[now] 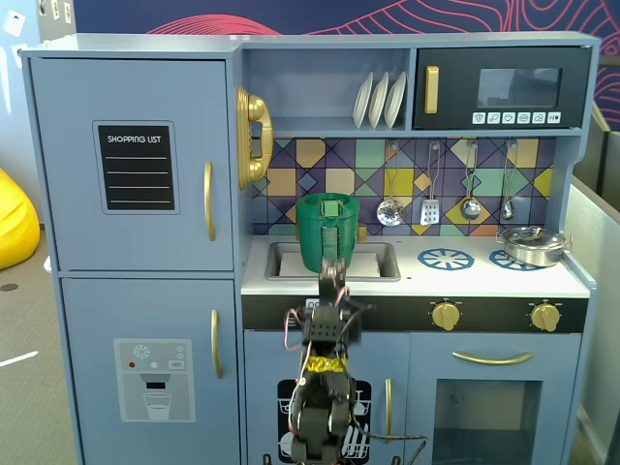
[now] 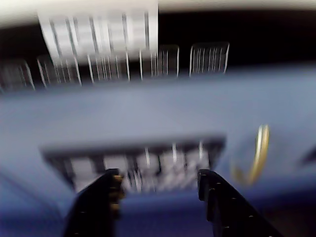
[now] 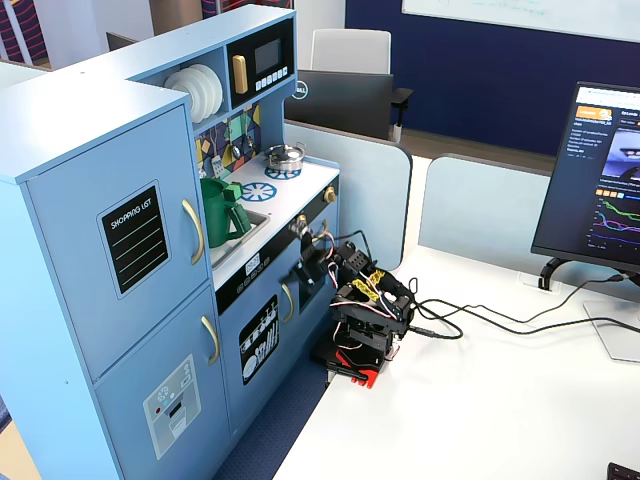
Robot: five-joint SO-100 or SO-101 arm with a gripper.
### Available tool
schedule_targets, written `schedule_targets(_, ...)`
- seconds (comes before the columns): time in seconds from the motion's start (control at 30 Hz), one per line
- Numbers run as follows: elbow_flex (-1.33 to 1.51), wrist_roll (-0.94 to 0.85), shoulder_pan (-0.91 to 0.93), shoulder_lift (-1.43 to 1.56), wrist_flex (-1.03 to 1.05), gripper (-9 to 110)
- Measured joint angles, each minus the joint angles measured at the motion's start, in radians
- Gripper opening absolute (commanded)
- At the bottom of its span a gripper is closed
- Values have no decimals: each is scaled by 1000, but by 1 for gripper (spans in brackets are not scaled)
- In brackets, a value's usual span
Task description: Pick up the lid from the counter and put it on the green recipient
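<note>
- Jaws: the gripper [image 2: 158, 175] stood released in the wrist view. Both dark fingers [image 2: 101, 197] were spread, with nothing between them. The picture was badly smeared.
- Just past the jaws, that view showed only the blue kitchen front, a dark patterned door panel [image 2: 143, 165] and a gold handle [image 2: 259, 153]. Neither the lid nor the container appeared there.
- In a fixed view the gripper [image 1: 332, 273] sat at the counter's front edge [image 1: 417, 289], in front of the sink [image 1: 373, 260] and apart from the vessel.
- The green recipient [image 1: 327, 237] stood in the sink, towards the counter's left end in that view. The other fixed view showed the green recipient [image 3: 218, 215] the same way.
- The lid [image 1: 333, 204] appeared to rest on top of the recipient, its blocky knob showing above the rim. Whether it sat flat and fully home could not be told from either fixed view.
- A silver pot [image 1: 531, 244] stood at the counter's right end, on a burner ring and well apart. A second blue ring [image 1: 446, 259] lay bare beside it.
- Judgement: the placing looked done or close to it.
- Risks:
  - A lid perched crooked on the ribbed rim could slide off if the recipient were jogged.
  - The spread fingers, so close to the counter's front edge, could catch it on a lift or swing and shake the kitchen.
  - Loose cables [image 3: 480, 318] beside the arm's base might snag.
</note>
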Motion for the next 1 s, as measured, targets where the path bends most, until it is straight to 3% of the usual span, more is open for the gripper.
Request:
schedule_targets(0.3,225,51,-51,38,253,0)
schedule_targets(0.53,298,169,-77,41,296,0)
schedule_targets(1.0,291,186,-87,52,316,2)
